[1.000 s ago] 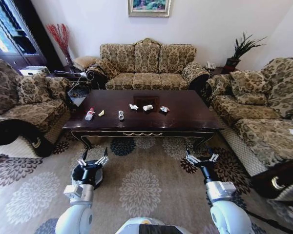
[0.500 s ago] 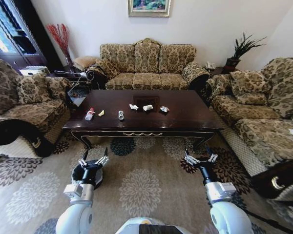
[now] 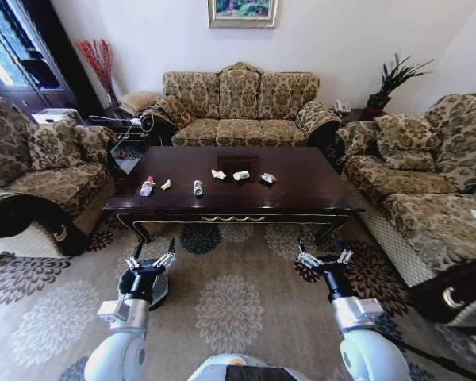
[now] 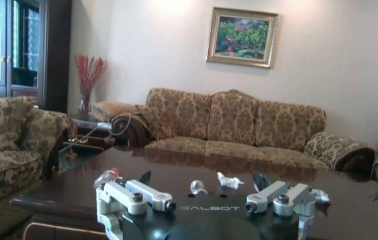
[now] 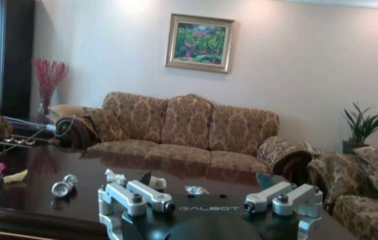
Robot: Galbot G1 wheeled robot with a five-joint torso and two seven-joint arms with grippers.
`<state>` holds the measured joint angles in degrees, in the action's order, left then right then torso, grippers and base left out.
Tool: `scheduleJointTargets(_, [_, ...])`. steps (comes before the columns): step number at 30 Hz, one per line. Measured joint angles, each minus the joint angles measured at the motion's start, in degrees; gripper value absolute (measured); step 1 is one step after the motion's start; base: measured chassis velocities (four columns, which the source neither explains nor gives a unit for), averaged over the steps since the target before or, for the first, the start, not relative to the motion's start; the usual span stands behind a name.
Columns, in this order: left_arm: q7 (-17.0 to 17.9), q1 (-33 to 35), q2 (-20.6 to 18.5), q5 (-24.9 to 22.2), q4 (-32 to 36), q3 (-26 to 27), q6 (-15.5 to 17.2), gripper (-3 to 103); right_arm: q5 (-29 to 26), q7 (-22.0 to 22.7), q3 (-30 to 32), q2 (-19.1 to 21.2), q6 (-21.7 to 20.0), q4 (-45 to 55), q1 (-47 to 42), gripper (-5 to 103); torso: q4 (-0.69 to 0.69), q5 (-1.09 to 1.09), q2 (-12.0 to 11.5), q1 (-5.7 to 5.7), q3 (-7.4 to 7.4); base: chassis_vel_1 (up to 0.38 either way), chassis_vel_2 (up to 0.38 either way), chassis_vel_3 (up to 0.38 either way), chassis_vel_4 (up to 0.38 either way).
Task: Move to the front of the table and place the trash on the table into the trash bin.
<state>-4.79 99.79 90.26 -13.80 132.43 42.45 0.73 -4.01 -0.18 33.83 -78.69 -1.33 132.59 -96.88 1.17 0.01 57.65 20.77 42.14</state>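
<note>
The table [image 3: 246,186] is carrying the trash along its middle toward the left end: a bottle [image 3: 146,187], can [image 3: 197,187] and tissues [image 3: 240,175], all likely light; the bottle probably slippery, best pinched across its body. The bin [image 3: 145,287] is sitting on the carpet below the near left corner. The left gripper [image 3: 151,260] and right gripper [image 3: 325,259] are hovering short of the near edge, fingers spread and holding nothing.
</note>
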Motion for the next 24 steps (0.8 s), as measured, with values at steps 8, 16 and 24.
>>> scheduleJointTargets(8, [0.0, -0.3, 0.0, 0.0, 0.0, 0.0, 0.1, 100, 1.9, -0.5, -0.8, -0.1, 0.1, -0.1, 0.3, 100, 0.00, -0.02, 0.0, 0.00, 0.00, 0.142, 0.153, -0.136, -0.141])
scheduleJointTargets(16, [0.0, -0.1, 0.2, -0.1, -0.8, -0.1, 0.0, 100, 3.2, -1.5, -1.4, -0.3, 0.7, -0.6, 0.1, 100, -0.01, -0.02, 0.0, 0.00, 0.00, 0.250, 0.264, -0.260, -0.248])
scheduleJointTargets(24, [0.1, 0.1, 0.3, -0.4, -1.2, 0.2, -0.3, 100, 3.7, -2.5, -1.3, -0.2, 0.4, -0.9, -0.1, 100, 0.00, 0.00, 0.0, -0.01, 0.00, 0.337, 0.330, -0.340, -0.322])
